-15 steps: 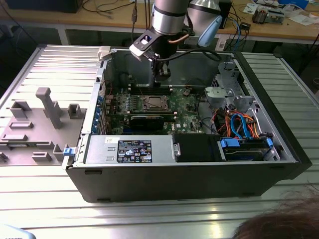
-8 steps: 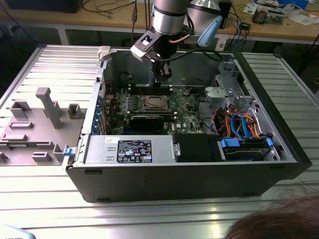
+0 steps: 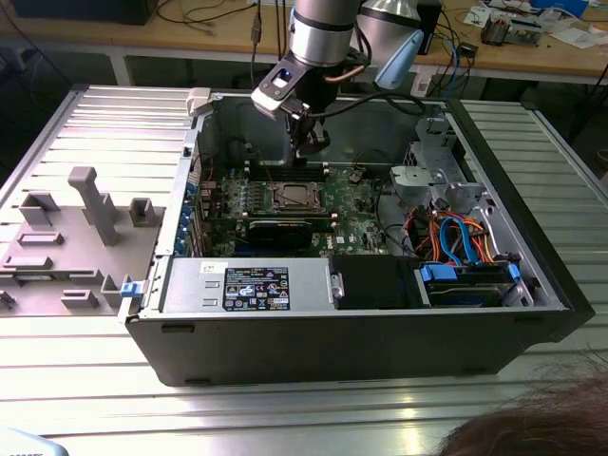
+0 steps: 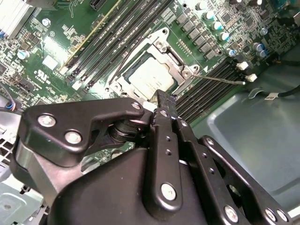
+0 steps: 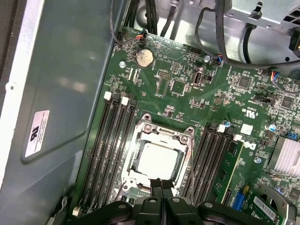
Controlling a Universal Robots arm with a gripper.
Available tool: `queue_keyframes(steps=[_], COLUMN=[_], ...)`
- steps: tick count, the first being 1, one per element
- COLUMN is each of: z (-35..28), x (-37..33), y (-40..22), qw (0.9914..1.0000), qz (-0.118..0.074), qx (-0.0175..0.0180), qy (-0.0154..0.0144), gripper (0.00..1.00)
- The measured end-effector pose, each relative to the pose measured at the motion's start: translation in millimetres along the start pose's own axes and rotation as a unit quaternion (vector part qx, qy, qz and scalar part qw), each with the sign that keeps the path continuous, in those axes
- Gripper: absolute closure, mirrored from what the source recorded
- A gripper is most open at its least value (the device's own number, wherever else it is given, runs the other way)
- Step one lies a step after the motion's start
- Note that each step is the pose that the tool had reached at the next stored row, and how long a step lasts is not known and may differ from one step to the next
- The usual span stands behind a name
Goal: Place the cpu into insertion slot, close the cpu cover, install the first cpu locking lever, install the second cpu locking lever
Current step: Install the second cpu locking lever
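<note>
At the near edge of the exterior view, a tuft of dark hair (image 3: pixel 532 432) shows at the exterior view's right, in front of the ribbed metal table (image 3: pixel 313 413) on which the open computer case (image 3: pixel 332 332) lies on its side. Inside the case, along its near wall, sit the grey power supply (image 3: pixel 252 285) with its label and, to the exterior view's right, a drive bay with blue and orange cables (image 3: pixel 456 247). Farther in lies the green motherboard (image 3: pixel 351 214), and at its middle the insertion slot (image 3: pixel 294 198) with the cpu (image 5: pixel 158 160) seated in it, its dull silver top showing through the window of the cpu cover (image 5: pixel 161 136), which lies flat over it in both wrist views. Long black memory slots (image 5: pixel 110 150) flank the socket on both sides. A thin locking lever (image 4: pixel 220 78) sticks out from one corner of the socket, raised free over the memory slots. The gripper (image 5: pixel 161 183) hangs just above the edge of the socket, its two black fingers pressed together with nothing between them. To the exterior view's left, outside the case, a grey moulded fixture tray (image 3: pixel 66 237) rests on the table.
</note>
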State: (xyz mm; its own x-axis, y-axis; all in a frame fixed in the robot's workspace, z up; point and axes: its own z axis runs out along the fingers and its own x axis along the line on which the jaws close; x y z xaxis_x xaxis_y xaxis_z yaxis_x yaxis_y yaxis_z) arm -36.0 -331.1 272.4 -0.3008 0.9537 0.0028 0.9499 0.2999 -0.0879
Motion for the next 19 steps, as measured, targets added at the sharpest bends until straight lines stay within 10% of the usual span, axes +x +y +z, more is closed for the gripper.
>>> queue_keyframes(steps=[19], z=[0.0], x=[0.0], y=[0.0], qw=[0.99879], qz=[-0.049], qx=[0.0001], qy=[-0.0043], gripper=[0.89])
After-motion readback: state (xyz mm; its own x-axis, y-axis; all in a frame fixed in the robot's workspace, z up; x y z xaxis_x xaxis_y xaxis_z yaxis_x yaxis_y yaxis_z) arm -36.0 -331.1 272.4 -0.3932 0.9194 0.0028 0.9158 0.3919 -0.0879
